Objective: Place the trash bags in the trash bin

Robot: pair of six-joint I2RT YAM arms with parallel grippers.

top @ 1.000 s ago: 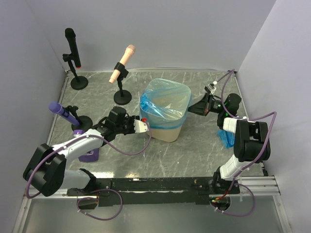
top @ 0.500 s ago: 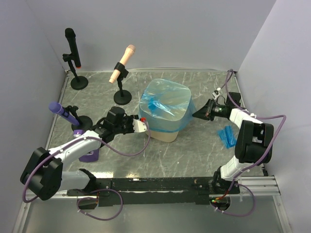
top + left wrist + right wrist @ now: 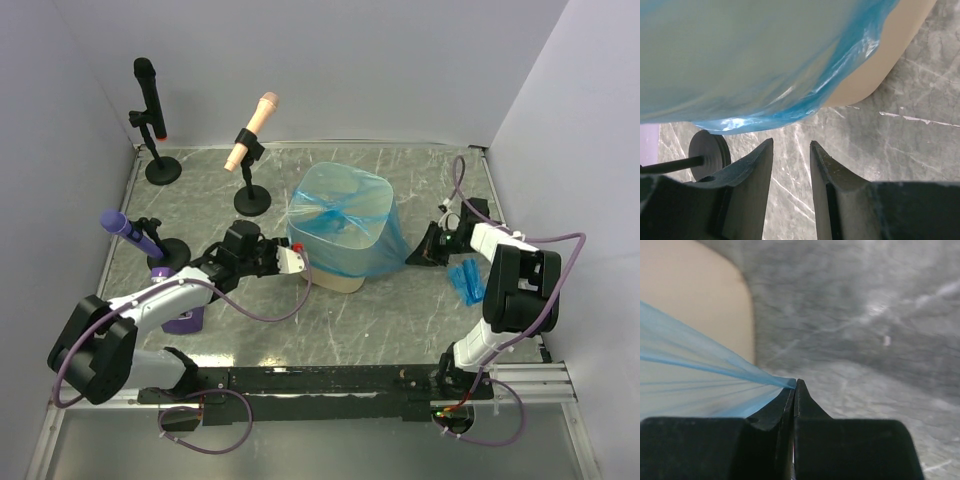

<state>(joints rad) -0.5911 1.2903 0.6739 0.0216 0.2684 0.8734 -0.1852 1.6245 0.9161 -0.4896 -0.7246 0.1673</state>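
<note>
– Two grippers are close to the trash bin (image 3: 338, 283); where does it stand?
– It stands upright in the middle of the table (image 3: 400, 310), between the two arms. A blue bag (image 3: 345, 215) is stretched over its rim and covers the opening, so only the beige lower part shows under it.
– What does the right gripper (image 3: 413, 256) do?
– Its jaws are pressed together on a corner of the blue bag. It is low, to the right of the trash bin, and the film runs from the rim down to it in a tight sheet.
– And the left gripper (image 3: 297, 262)?
– It is just beside the left wall of the trash bin, under the hanging edge of the blue bag. Its jaws stand partly apart and only the table shows between them, so it grips nothing.
– What else is there?
– Some folded blue bags (image 3: 466, 281) lie on the table near the right arm, apart from the trash bin. On stands at the left and behind are a black microphone (image 3: 148, 95), a peach microphone (image 3: 255, 125) and a purple microphone (image 3: 125, 227)
</note>
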